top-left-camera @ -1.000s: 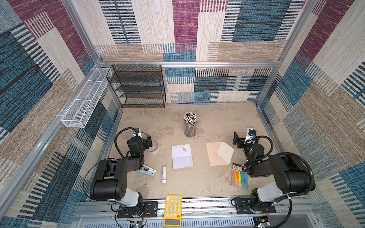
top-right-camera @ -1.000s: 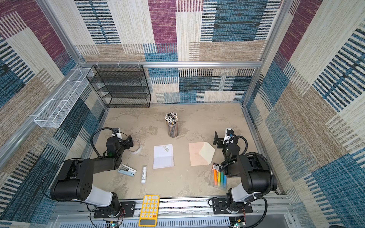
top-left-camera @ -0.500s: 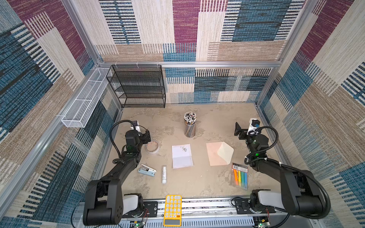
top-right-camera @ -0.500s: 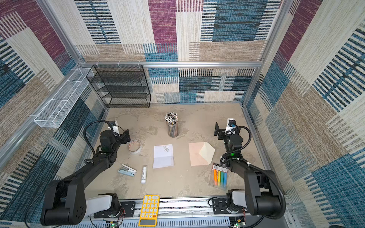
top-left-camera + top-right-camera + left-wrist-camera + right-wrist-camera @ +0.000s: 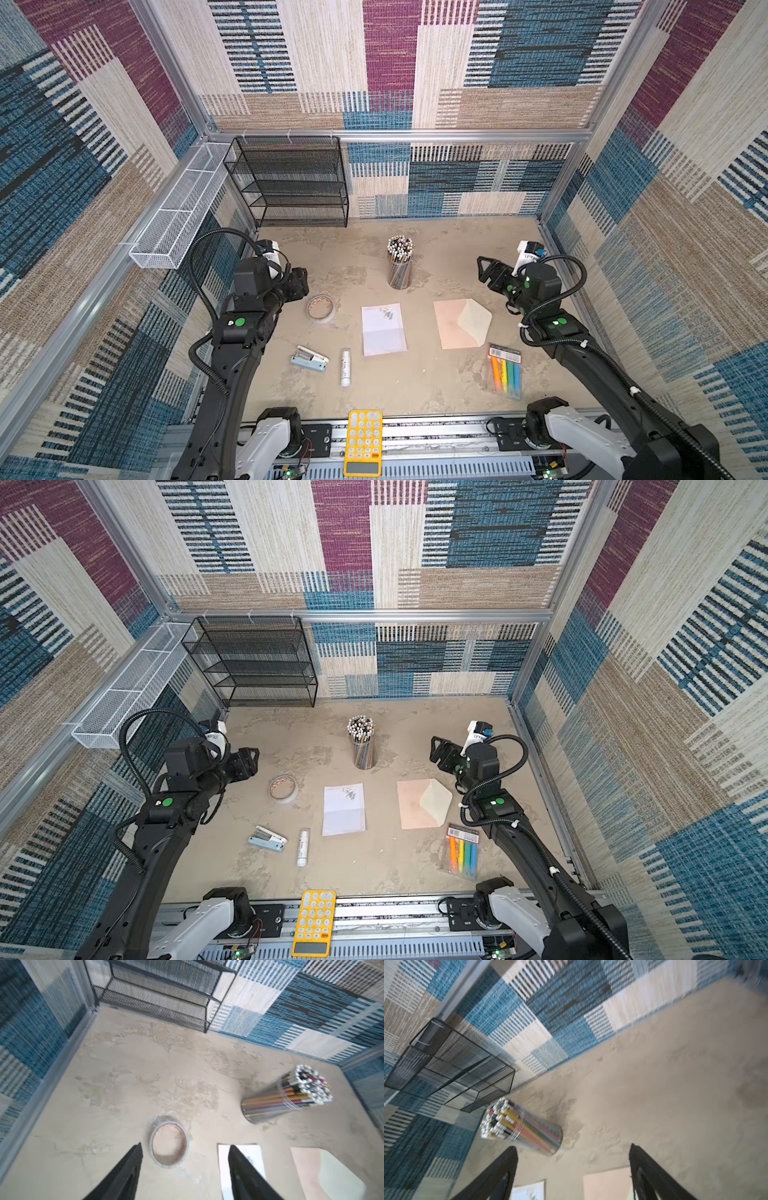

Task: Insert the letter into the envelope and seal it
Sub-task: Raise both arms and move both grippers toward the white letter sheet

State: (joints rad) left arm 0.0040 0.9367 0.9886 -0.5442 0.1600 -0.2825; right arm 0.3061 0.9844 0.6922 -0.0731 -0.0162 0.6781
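Note:
The white letter [image 5: 383,329] [image 5: 344,809] lies flat mid-table, its crease across the middle and its small sketch at the far end. To its right lies the peach-tan envelope [image 5: 451,326] [image 5: 415,806], with its cream flap [image 5: 474,320] folded open to the right. My left gripper [image 5: 301,282] [image 5: 185,1145] hovers open above the table left of the letter, near a tape roll. My right gripper [image 5: 484,270] [image 5: 573,1146] hovers open beyond the envelope's far right corner. Neither holds anything. Both wrist views show the letter [image 5: 252,1155] [image 5: 529,1190] and the envelope [image 5: 305,1167] [image 5: 606,1186].
A pencil cup [image 5: 400,268] stands behind the letter. A tape roll [image 5: 320,308], a stapler [image 5: 309,357] and a glue stick [image 5: 345,366] lie to its left. A highlighter pack [image 5: 504,370] lies near the envelope. A yellow calculator [image 5: 363,442] sits at the front. A black mesh shelf [image 5: 291,183] stands at the back left.
Both arms have unfolded and lifted, carrying the grippers up and a little toward the back. Both sets of jaws stand somewhat narrower. The letter and envelope have not moved.

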